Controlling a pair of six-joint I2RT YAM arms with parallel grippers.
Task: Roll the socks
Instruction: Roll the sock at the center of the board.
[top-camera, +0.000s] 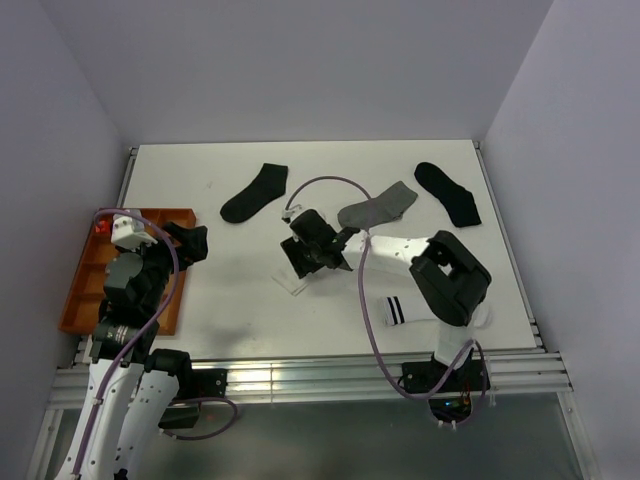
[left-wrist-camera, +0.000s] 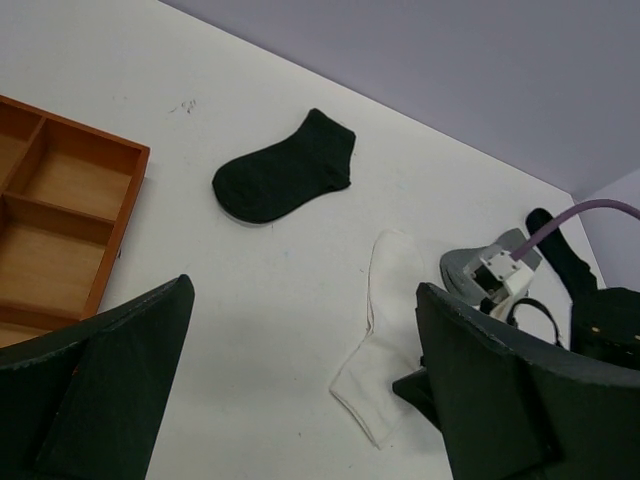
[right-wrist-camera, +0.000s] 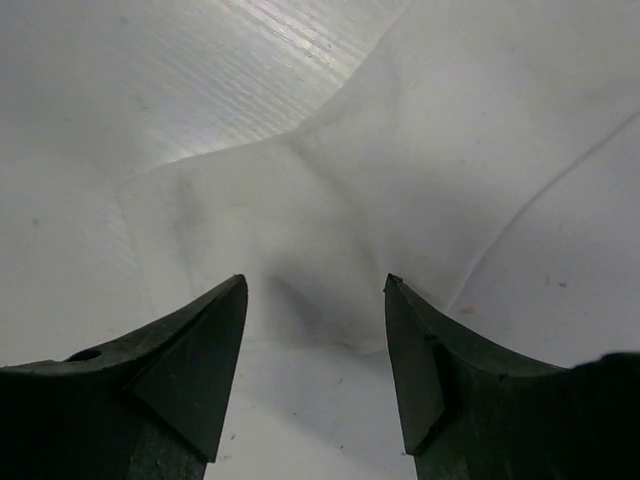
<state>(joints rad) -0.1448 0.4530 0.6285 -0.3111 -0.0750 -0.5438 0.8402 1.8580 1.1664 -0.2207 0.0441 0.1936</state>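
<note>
A plain white sock (left-wrist-camera: 385, 340) lies flat near the table's middle, and its edge (top-camera: 296, 284) peeks out beneath my right gripper (top-camera: 316, 252). In the right wrist view the white sock (right-wrist-camera: 330, 190) fills only part of the frame. My right gripper (right-wrist-camera: 315, 285) stands open just above it, with a raised fold of the fabric between the fingertips. A grey sock (top-camera: 378, 206) lies behind that gripper. A white sock with black stripes (top-camera: 400, 310) lies under the right arm's elbow. My left gripper (top-camera: 188, 240) hangs wide open by the tray, holding nothing (left-wrist-camera: 305, 290).
An orange compartment tray (top-camera: 85, 290) sits at the left edge, also seen in the left wrist view (left-wrist-camera: 100, 225). One black sock (top-camera: 255, 193) lies at the back centre-left and another black sock (top-camera: 447, 192) at the back right. A purple cable (top-camera: 330, 185) arcs over the right arm.
</note>
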